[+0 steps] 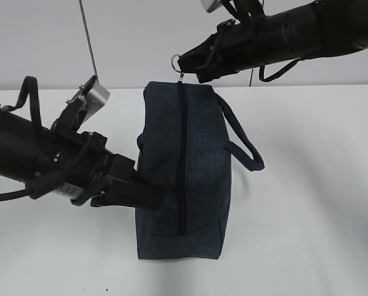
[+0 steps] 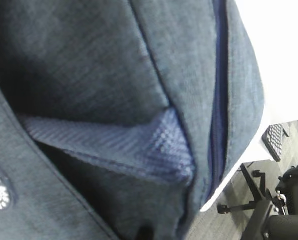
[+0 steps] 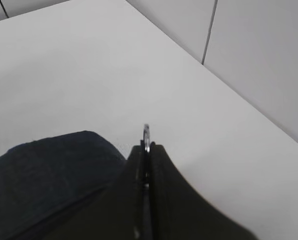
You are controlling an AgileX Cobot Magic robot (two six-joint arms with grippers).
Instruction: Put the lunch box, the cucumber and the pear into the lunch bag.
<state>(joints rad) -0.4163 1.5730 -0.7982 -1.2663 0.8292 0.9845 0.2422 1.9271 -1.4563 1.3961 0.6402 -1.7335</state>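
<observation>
The dark navy lunch bag (image 1: 196,160) stands in the middle of the white table (image 1: 307,216), and its long zipper (image 1: 182,154) looks shut along the top. My right gripper (image 1: 187,65) is shut on the silver ring pull (image 1: 176,60) at the bag's far end; the ring (image 3: 147,135) sticks out between the closed fingers. My left gripper (image 1: 154,198) is pressed into the bag's left side near the front and looks shut on the fabric. The left wrist view is filled by the bag (image 2: 89,65) and a ribbed strap (image 2: 139,145). The lunch box, cucumber and pear are out of view.
The bag's padded loop handle (image 1: 242,145) hangs out to the right. A thin pole (image 1: 88,37) rises behind the left arm. The table's edge (image 2: 248,155) and a chair base (image 2: 258,200) on the floor show in the left wrist view.
</observation>
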